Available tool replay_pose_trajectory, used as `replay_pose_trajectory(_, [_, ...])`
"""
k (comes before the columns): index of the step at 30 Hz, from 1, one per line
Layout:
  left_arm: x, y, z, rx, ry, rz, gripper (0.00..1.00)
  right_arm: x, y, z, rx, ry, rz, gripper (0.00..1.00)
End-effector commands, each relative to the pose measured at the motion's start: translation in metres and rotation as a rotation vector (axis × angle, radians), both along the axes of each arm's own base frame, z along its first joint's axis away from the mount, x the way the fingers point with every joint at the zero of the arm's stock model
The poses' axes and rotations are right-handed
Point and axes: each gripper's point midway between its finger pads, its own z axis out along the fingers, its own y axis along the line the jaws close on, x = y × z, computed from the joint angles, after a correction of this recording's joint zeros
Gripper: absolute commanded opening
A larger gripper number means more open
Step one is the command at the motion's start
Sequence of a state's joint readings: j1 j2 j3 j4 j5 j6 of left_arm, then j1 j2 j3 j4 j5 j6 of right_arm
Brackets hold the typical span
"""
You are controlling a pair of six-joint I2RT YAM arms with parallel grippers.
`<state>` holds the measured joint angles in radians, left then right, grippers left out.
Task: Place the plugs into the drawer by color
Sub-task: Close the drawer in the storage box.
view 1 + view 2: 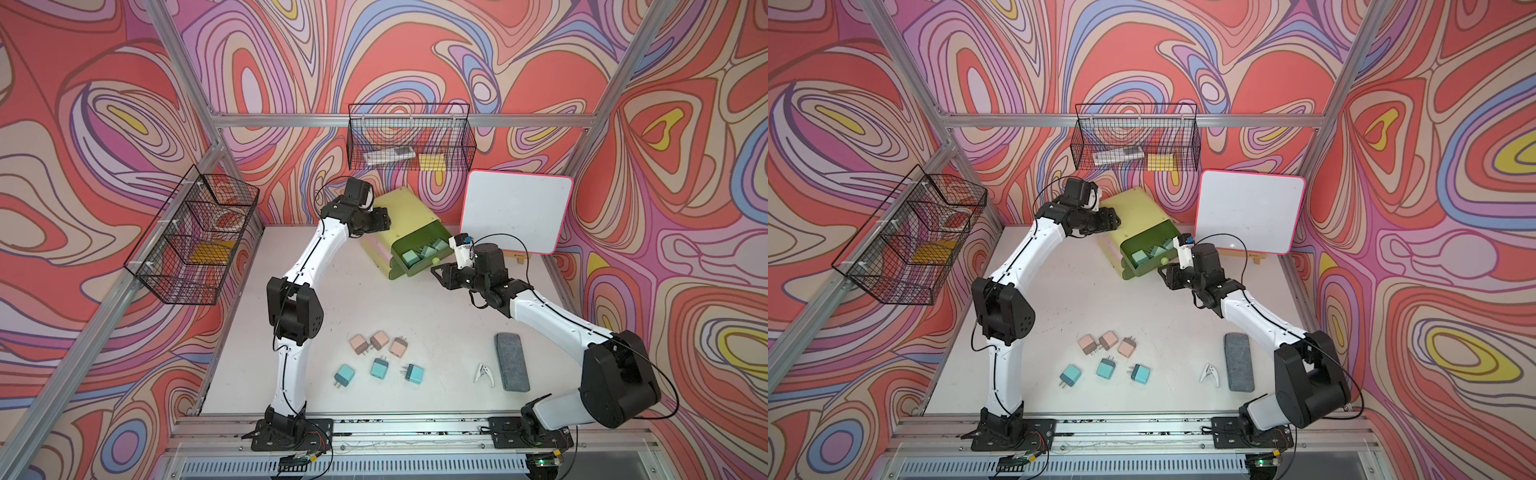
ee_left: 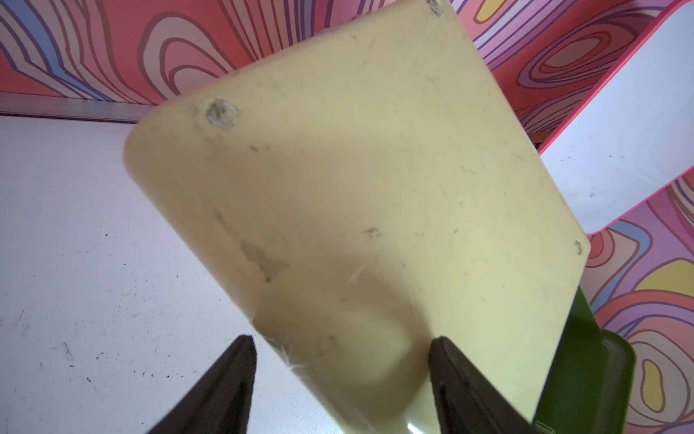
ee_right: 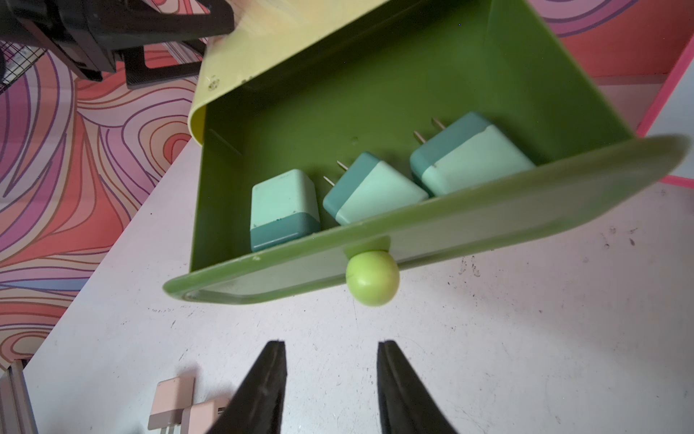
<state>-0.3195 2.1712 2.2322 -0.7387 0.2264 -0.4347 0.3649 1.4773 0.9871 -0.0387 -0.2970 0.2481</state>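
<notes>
Sage green looks sorted: three green plugs (image 3: 375, 195) sit in a row in the open drawer (image 3: 488, 229), against its front wall. That drawer is pulled out of the chest (image 1: 405, 208), which stands at the far middle of the desk (image 1: 415, 307).

My left pincer (image 2: 341, 342) rests with open jaws against the chest's pale body at its far left side, holding it in place. My right pincer (image 3: 330, 344) hangs just on the near side of the knob (image 3: 372, 277), not touching it, with its jaws apart and nothing between them.

I judge the step in hand to be closing this drawer. That calls for a straight push on the knob or the front panel, towards the chest. The left pincer should hold firm so the chest does not slide or turn. The drawer hangs at a slant, so an off-centre shove could jam it.

Six plugs are left, well apart from the chest at the near middle of the desk. Three are pink plugs (image 1: 379, 340), and three teal plugs (image 1: 379, 368) lie just nearer. Each colour will need a drawer of its own.

The left basket (image 1: 195, 232) holds something yellow. The far basket (image 1: 411, 137) holds a yellow block and a pale long item. Neither has any plugs in it.
</notes>
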Motion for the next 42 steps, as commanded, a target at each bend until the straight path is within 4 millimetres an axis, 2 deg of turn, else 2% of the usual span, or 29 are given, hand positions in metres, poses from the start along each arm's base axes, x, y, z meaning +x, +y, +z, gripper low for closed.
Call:
replay_pose_trajectory(1, [-0.008, 0.007, -0.011, 0.031, 0.043, 0.004, 0.71, 0.006, 0.002, -0.003, 0.004, -0.011, 0.015, 0.41])
replay_pose_trajectory(10, [-0.009, 0.007, -0.009, 0.031, 0.04, 0.0, 0.71, 0.024, 0.006, -0.004, -0.014, -0.012, 0.01, 0.39])
replay_pose_trajectory(23, [-0.011, 0.007, -0.006, 0.032, 0.035, -0.008, 0.72, 0.043, 0.017, 0.015, 0.009, -0.037, 0.028, 0.38])
replay_pose_trajectory(42, [-0.013, 0.005, -0.006, 0.021, 0.04, -0.015, 0.71, 0.076, 0.04, 0.03, 0.109, -0.067, 0.05, 0.37])
